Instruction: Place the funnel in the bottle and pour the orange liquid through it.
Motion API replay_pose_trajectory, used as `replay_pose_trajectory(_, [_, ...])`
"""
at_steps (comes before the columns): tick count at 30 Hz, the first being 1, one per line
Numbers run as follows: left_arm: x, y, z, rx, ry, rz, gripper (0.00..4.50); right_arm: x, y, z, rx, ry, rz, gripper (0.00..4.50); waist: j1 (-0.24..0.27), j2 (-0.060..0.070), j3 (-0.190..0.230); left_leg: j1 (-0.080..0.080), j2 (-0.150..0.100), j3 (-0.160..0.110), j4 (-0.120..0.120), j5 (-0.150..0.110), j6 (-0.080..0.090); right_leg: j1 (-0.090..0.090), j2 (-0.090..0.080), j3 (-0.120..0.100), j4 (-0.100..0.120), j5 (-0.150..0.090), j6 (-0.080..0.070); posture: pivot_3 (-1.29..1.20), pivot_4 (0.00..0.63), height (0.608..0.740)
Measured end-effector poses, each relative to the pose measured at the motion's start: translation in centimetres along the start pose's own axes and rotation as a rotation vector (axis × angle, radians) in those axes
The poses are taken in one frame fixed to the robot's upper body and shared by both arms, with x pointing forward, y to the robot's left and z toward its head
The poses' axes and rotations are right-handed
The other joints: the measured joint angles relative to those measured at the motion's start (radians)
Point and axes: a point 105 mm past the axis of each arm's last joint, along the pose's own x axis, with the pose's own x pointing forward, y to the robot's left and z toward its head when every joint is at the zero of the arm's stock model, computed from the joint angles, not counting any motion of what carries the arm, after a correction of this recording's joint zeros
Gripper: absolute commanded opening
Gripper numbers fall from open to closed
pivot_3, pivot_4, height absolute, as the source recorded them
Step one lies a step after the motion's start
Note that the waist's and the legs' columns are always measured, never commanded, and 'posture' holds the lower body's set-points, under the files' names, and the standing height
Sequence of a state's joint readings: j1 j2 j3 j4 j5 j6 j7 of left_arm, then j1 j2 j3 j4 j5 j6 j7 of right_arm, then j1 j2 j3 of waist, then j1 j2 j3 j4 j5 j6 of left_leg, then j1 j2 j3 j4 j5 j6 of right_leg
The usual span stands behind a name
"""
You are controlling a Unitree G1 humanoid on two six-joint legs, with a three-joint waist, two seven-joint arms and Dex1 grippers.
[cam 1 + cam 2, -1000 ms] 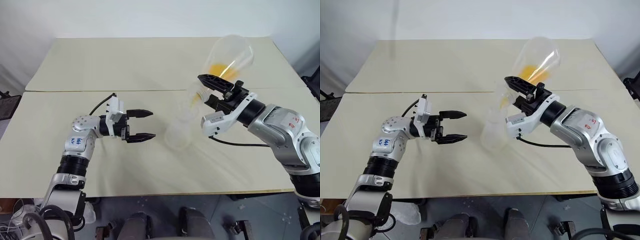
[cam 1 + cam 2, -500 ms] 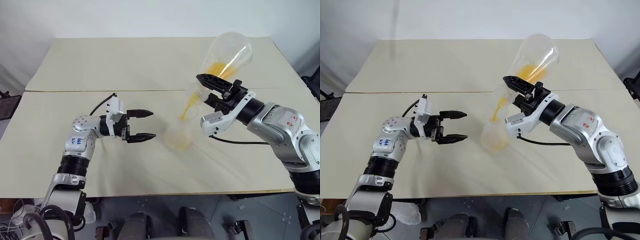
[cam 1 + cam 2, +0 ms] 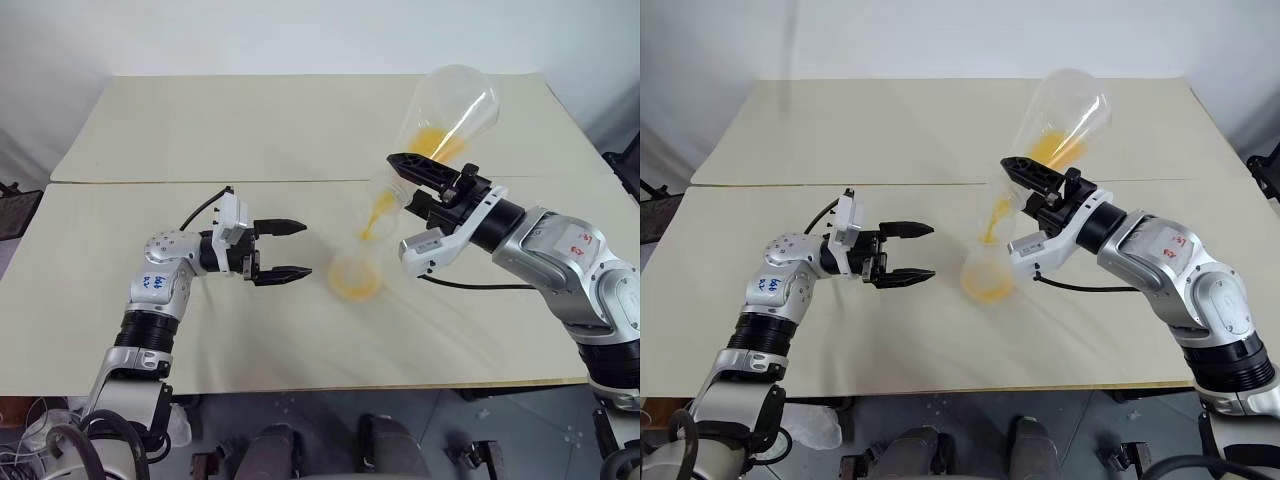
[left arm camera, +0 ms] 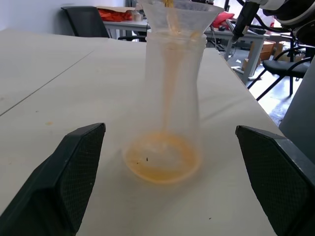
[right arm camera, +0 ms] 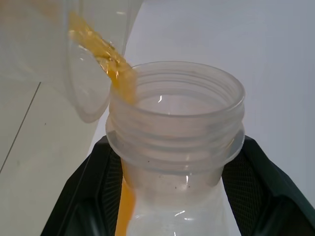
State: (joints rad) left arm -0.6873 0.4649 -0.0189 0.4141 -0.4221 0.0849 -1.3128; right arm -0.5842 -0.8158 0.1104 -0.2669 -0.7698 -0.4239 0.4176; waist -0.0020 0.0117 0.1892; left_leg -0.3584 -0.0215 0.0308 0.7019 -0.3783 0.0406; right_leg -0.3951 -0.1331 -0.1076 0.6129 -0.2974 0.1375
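Orange liquid (image 3: 378,212) falls in a thin stream from the threaded mouth of the larger flask (image 3: 448,112), which the right gripper (image 3: 425,182) clamps by the neck, its black fingers closed tight around it just behind the rim. That flask is tipped mouth-down toward the bottle (image 3: 357,270), base raised up and away from it, with more orange pooled along its lower wall. The bottle stands upright on the cream table (image 3: 250,130), between the two grippers. In its neck sits the funnel (image 4: 179,14), clear and flared, and the stream lands inside the funnel's mouth. A round orange pool (image 4: 161,158) covers the bottle's floor, and a thin line of liquid runs down the inside of its neck. The left gripper (image 3: 290,249) hangs level just beside the bottle, pointing at it, fingers spread wide and touching nothing.
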Motion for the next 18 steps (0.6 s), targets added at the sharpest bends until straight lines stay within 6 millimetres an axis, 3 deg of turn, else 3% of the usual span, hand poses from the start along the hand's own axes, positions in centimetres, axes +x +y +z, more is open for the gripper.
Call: replay_pose_trajectory(18, [0.17, 0.02, 0.06, 0.001, -0.005, -0.003, 4.50, 0.12, -0.10, -0.11, -0.043, -0.009, -0.012, 2.42, 0.000, 0.000, 0.000, 0.000, 0.000, 0.000, 0.000, 0.000, 0.000, 0.000, 0.000, 0.000, 0.000, 0.000, 0.000, 0.00, 0.150, 0.740])
